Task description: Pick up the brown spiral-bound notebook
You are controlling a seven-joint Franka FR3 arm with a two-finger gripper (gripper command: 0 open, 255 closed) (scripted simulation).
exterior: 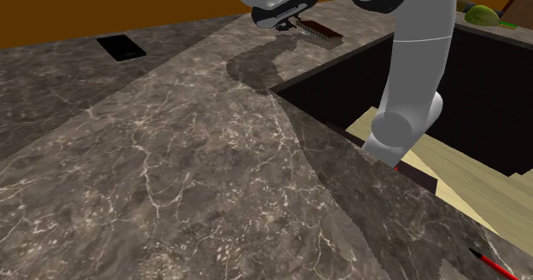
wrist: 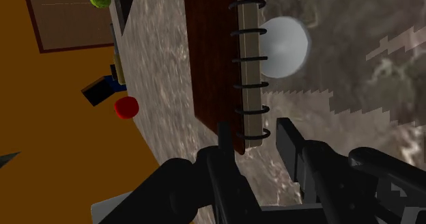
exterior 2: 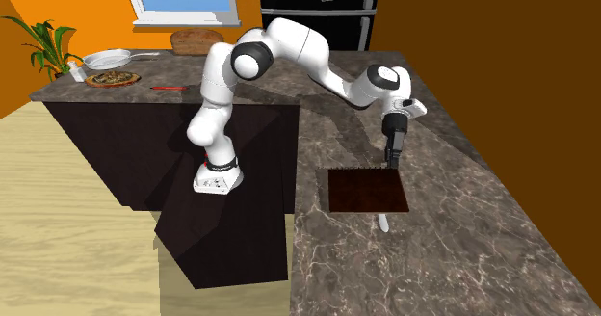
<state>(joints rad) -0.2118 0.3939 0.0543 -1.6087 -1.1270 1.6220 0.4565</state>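
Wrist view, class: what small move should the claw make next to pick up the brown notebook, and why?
Probably shut the claw. Its fingers stand apart astride the spiral-bound edge of the brown notebook, near one corner. Closing there should clamp that edge before any lift.
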